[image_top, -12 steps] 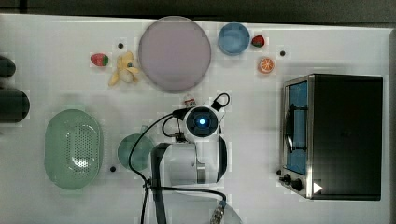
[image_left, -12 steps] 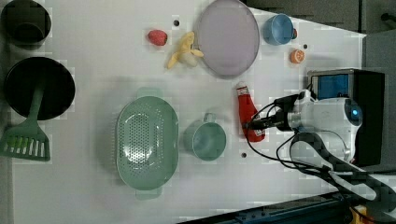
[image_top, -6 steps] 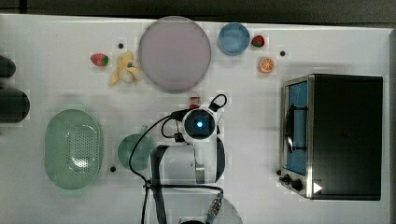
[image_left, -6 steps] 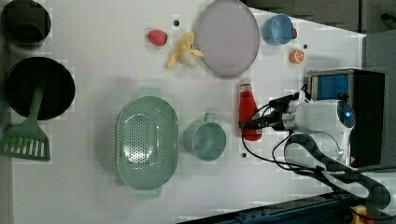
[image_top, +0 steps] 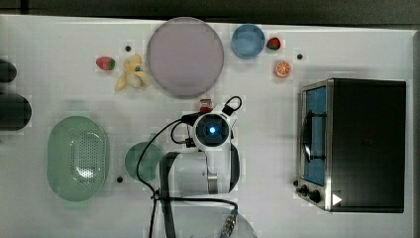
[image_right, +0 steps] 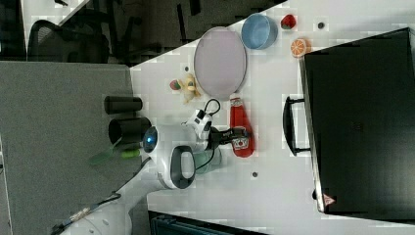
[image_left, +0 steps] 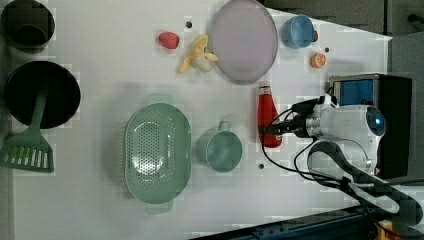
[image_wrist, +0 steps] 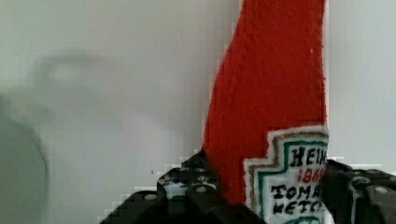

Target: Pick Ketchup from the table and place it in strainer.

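Observation:
The Ketchup (image_left: 269, 112), a red bottle with a white label, lies flat on the white table between the purple plate and the green mug. From above I see just its cap (image_top: 205, 105) past the wrist. My gripper (image_left: 270, 131) reaches it from the left view's right, at the label. The wrist view shows the Ketchup (image_wrist: 271, 93) filling the gap, with a black finger (image_wrist: 196, 182) against each side; the gripper (image_wrist: 266, 186) is shut on it. The same grip appears in the right view (image_right: 240, 133). The pale mint strainer (image_top: 55, 148) (image_left: 131, 150) lies beyond the mug, with nothing in it.
A green mug (image_left: 220, 151) sits between bottle and strainer. Purple plate (image_top: 184, 56), blue bowl (image_top: 248, 40), banana (image_top: 131, 77), strawberries (image_top: 105, 63), orange slice (image_top: 282, 68) line the far side. A black oven (image_top: 356, 144) stands at the top view's right. Black pots (image_left: 40, 95) and spatula (image_left: 27, 150) are past the strainer.
The fingers have drawn in from wide open until they meet the bottle's sides. The bottle, lying a little askew earlier, now lies straighter. The arm has hardly shifted.

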